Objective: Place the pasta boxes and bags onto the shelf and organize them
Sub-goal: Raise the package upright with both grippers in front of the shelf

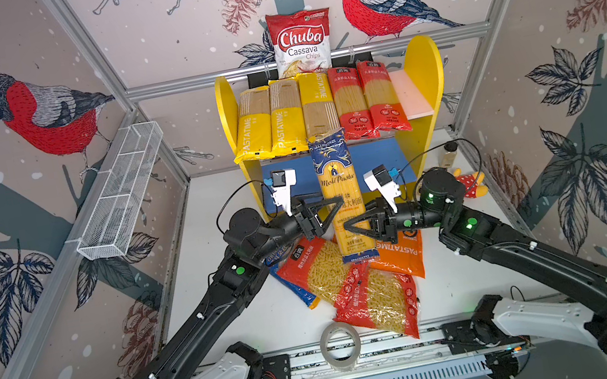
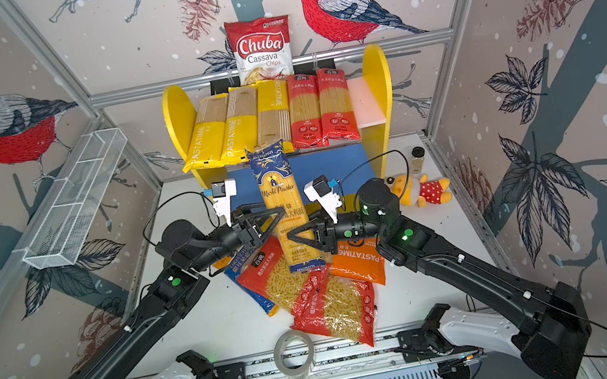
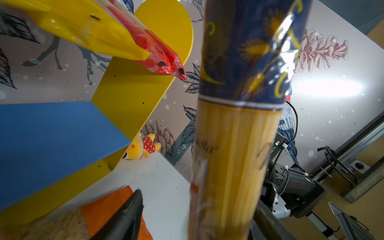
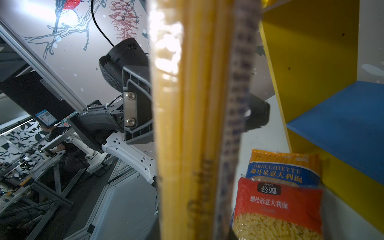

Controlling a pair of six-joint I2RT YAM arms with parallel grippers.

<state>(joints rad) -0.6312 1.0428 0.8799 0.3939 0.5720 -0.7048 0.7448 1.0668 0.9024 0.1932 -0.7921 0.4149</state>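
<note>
A navy-gold spaghetti pack (image 1: 337, 176) (image 2: 280, 190) stands upright in front of the shelf (image 1: 424, 68). My right gripper (image 1: 357, 227) (image 4: 195, 230) is shut on its lower half. My left gripper (image 1: 333, 212) (image 3: 197, 204) straddles the pack a little higher, open, with one finger (image 3: 128, 214) apart from the pack (image 3: 234, 145). Three yellow PASTATIME packs (image 1: 287, 117) and two red spaghetti packs (image 1: 367, 103) lie on the pink upper board (image 1: 409, 96). The blue lower board (image 1: 381, 160) is bare. Red bags (image 1: 381, 303), an orange bag (image 1: 405, 259) and a blue-orange bag (image 1: 295, 291) lie on the table.
A Chuba chips bag (image 1: 301, 41) leans behind the shelf. A white wire basket (image 1: 121, 193) hangs on the left wall. A tape roll (image 1: 340, 346) sits at the front edge. A plush toy (image 1: 471, 180) and a small bottle (image 1: 449, 154) lie right of the shelf.
</note>
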